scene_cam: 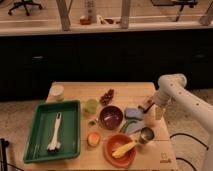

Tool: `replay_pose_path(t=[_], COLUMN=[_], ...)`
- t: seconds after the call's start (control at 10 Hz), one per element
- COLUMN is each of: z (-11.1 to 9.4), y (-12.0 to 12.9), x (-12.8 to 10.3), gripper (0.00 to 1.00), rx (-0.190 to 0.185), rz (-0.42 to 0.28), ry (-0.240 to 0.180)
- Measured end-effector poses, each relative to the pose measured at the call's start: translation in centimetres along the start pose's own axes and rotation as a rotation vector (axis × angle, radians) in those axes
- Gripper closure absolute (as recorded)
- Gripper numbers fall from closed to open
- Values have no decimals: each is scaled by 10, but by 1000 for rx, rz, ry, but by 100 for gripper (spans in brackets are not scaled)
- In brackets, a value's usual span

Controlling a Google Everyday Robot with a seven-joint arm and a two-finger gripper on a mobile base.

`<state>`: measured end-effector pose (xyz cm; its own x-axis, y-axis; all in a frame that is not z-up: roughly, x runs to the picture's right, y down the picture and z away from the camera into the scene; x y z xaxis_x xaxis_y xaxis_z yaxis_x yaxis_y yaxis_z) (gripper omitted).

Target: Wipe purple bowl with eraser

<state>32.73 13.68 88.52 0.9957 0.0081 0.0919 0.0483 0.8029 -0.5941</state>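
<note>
The purple bowl [111,117] sits upright in the middle of the wooden table, its inside showing. A small tan block with a dark edge, the eraser [145,104], lies near the table's right side, to the right of the bowl and beyond the grey-blue cloth [133,113]. My gripper [153,109] hangs from the white arm [172,85] that comes in from the right. It is right beside the eraser, low over the table. I cannot tell if it touches the eraser.
A green tray [35,142] with a white brush lies at left. An orange dish [112,155] with corn and a metal cup [146,134] stand in front. A green cup [91,106], a white cup [57,91] and a reddish cluster [106,95] are behind the bowl.
</note>
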Motion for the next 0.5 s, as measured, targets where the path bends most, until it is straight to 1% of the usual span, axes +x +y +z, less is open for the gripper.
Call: replay_pose_path(t=[0.1,0.3,0.5], z=[1,-3,-6], y=[0,-7,-11], x=[1,-5,-9], gripper=[20,20,20], rx=[0,4,14], rz=[-14,-108,-172], ry=[-3,-17,-32])
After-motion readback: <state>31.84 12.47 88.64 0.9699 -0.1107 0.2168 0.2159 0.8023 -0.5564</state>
